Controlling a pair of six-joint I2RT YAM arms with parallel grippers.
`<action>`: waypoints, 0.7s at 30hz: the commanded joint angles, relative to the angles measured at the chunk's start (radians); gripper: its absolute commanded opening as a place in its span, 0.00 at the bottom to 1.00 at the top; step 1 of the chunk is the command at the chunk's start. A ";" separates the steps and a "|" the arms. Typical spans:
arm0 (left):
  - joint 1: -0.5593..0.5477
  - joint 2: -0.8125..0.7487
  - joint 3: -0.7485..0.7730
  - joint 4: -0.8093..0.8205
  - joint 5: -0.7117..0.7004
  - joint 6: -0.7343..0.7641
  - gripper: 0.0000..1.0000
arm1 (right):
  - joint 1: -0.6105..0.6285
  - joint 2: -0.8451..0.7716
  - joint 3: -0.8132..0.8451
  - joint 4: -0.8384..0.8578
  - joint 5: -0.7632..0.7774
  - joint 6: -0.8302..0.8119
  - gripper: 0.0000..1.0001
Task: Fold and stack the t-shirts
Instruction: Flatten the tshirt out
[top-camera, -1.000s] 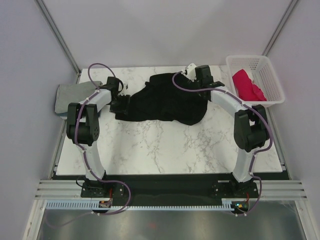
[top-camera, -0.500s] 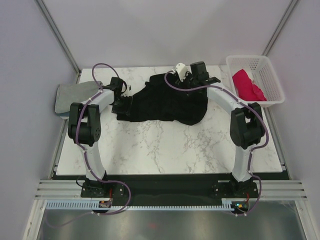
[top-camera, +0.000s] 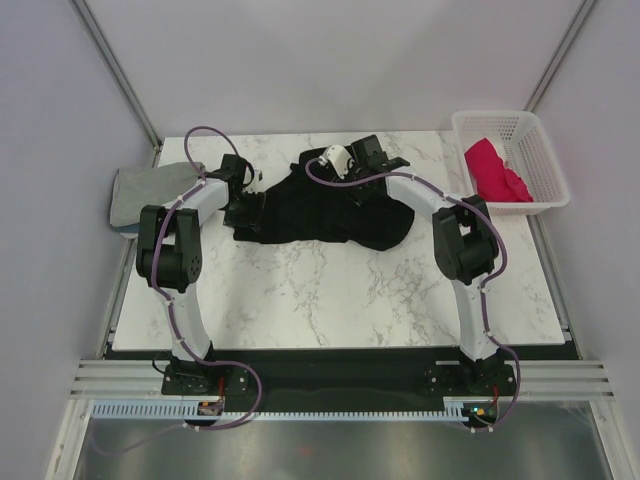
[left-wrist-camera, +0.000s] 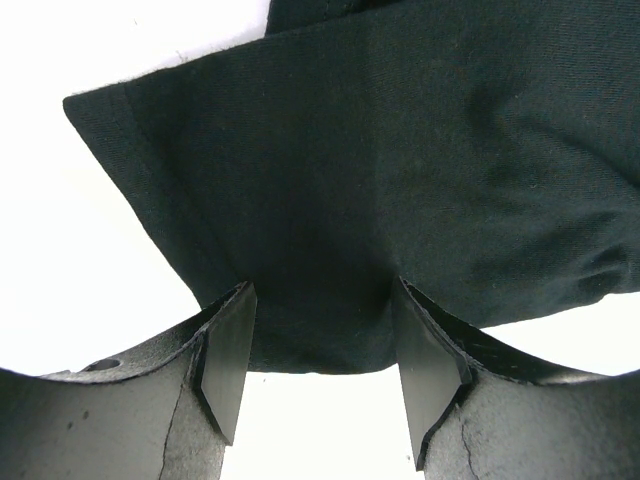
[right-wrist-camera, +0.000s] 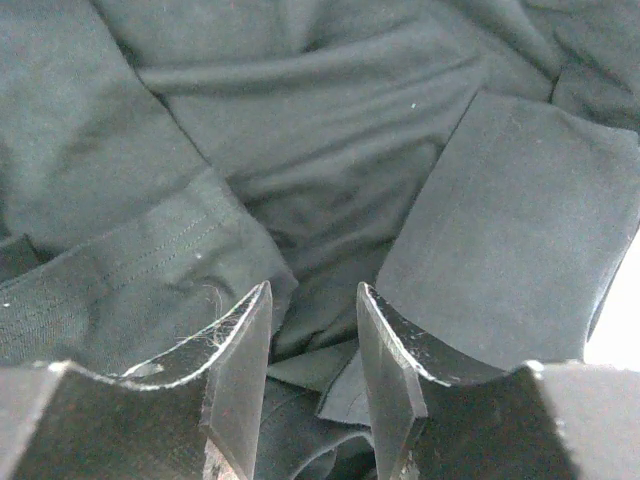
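A large black t-shirt (top-camera: 325, 210) lies crumpled at the back middle of the table. My left gripper (top-camera: 243, 207) sits at its left edge, open. In the left wrist view the shirt's hem (left-wrist-camera: 320, 340) reaches in between the two spread fingertips (left-wrist-camera: 228, 365) and nothing is pinched. My right gripper (top-camera: 347, 168) hangs low over the shirt's far part. In the right wrist view it (right-wrist-camera: 312, 350) is open, with dark folds (right-wrist-camera: 320, 290) of the black t-shirt lying in the gap. A grey t-shirt (top-camera: 142, 190) lies folded at the left. A crimson-pink t-shirt (top-camera: 492, 168) fills the basket.
The white lattice basket (top-camera: 545, 190) stands off the table's back right corner. The folded grey shirt rests over the table's left edge, with a blue edge (top-camera: 124, 229) showing beneath it. Bare marble (top-camera: 330, 290) lies in front of the black shirt.
My right gripper has swung left from the black shirt's far right corner to above its far middle, and its jaws have narrowed a little. The left gripper has stayed put.
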 joint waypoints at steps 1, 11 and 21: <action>-0.009 0.007 0.010 -0.016 0.006 0.006 0.64 | 0.002 -0.058 -0.010 -0.007 0.063 -0.037 0.47; -0.009 0.024 0.028 -0.017 0.017 -0.002 0.63 | -0.005 -0.117 -0.100 0.025 0.157 -0.063 0.47; -0.012 0.024 0.027 -0.014 0.017 -0.005 0.64 | -0.018 -0.147 -0.113 0.042 0.192 -0.054 0.46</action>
